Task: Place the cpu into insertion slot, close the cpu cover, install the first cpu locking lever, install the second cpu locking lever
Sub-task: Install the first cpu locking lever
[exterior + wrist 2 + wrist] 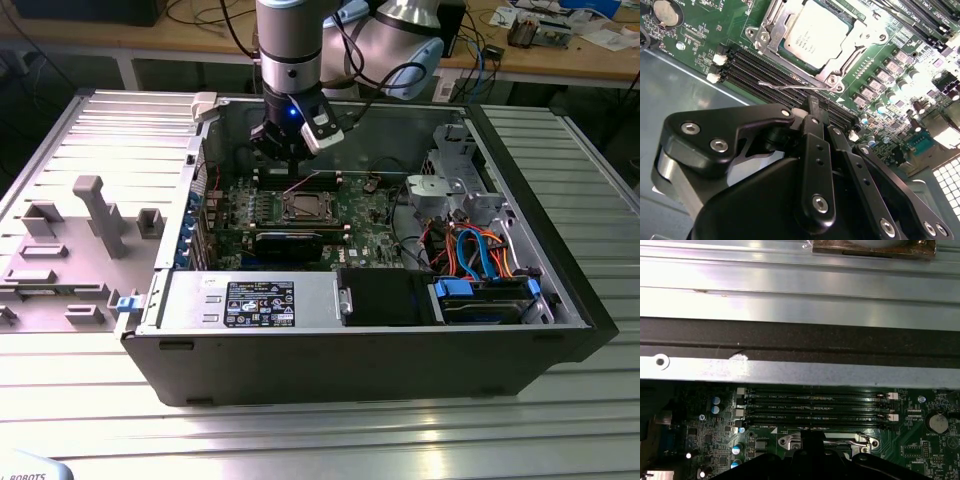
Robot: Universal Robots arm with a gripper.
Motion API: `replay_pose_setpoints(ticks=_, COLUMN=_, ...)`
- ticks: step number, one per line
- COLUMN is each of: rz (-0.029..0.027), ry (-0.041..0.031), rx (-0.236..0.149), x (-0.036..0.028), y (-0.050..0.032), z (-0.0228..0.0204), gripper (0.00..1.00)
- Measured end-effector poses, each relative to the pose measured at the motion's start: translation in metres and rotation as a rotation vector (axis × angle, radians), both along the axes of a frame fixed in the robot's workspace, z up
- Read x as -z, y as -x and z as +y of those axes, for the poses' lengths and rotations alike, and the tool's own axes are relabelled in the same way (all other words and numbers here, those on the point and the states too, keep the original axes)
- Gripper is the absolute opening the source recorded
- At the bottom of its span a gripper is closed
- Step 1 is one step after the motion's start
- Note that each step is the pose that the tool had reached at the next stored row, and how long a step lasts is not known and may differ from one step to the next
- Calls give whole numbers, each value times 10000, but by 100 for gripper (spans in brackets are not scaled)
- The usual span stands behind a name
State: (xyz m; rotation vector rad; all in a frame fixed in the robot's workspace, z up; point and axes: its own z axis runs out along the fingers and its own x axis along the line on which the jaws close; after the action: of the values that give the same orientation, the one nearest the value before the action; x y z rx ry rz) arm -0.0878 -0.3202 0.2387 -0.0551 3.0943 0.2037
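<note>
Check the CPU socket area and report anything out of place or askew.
The cpu sits flat in the insertion slot, with the cpu cover closed around it. One thin wire locking lever angles loose over the memory slots rather than lying along the socket edge. The gripper hovers just beside it. Nothing looks damaged.

A ribbed metal table [90, 390] carries the work; an open black computer case [360, 365] lies on it, its side off and the green board facing up; toward the exterior view's left, a grey tray [70, 250] of moulded holders rests beside the case.
</note>
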Motion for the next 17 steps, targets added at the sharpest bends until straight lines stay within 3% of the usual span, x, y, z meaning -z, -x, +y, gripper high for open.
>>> replay_pose_setpoints(ticks=17, rz=0, ry=0, rx=-1, x=92, y=-107, z=0, gripper=11)
